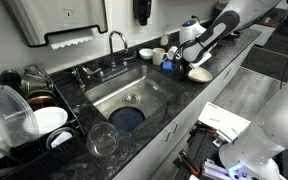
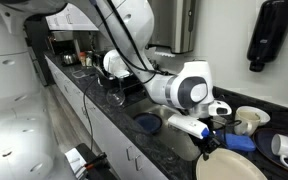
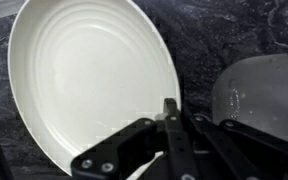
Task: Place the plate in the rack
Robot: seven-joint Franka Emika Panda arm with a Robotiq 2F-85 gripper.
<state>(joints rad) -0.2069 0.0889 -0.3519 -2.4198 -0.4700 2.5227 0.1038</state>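
On dark counter, empty plate, blue dish in sink

Standing here, I can't read a single word, number or brand anywhere. The nearest thing to writing is a white sheet of paper just off the edge of the dark surface. It carries a few faint marks, far too small and blurred to make out. Close up in the wrist view, the face of the plate shows only faint concentric rings and no lettering.
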